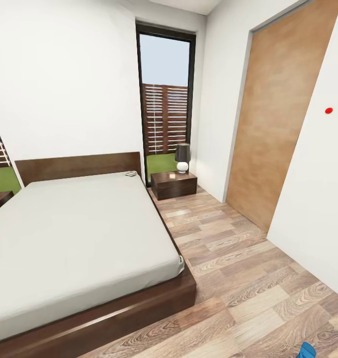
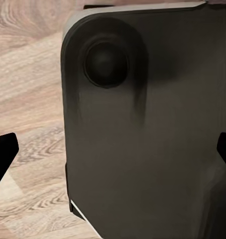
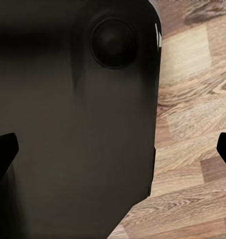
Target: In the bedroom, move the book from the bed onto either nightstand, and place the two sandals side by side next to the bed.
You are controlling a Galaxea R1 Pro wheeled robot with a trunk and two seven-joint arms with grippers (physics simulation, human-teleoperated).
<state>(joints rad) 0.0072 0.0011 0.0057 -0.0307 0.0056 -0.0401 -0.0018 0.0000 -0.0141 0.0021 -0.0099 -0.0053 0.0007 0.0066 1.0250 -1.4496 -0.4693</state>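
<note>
- Your left gripper (image 2: 113,149) had its two dark fingertips (image 2: 4,149) spread wide at opposite edges of the left wrist view, with nothing between them; past them lay a dark rounded panel of the robot's own body (image 2: 142,124) and light brown wood-plank floor (image 2: 28,74).
- Your right gripper (image 3: 113,149) was likewise wide apart and empty, facing another dark rounded body panel (image 3: 78,114), with plank floor at its side.
- In the head view, a bright blue flat sandal (image 1: 306,350) peeked in at about 5 o'clock, lying on the floor; you could see just a part of it.
- The large low bed with dark brown wooden frame and pale grey mattress (image 1: 74,233) filled the 8 to 9 o'clock part of the head view.
- The small thin book (image 1: 131,173) lay on the mattress's far corner, close to the headboard, near the picture's centre towards 9 o'clock.
- Just beyond that corner, at about 1 o'clock from centre, stood a low glossy dark-brown wooden nightstand (image 1: 175,186) bearing a dark-shaded lamp with a round white base (image 1: 182,158).
- A tall dark-framed window (image 1: 165,99) stood at 12 o'clock, a light wooden door (image 1: 283,114) at 2 o'clock.
</note>
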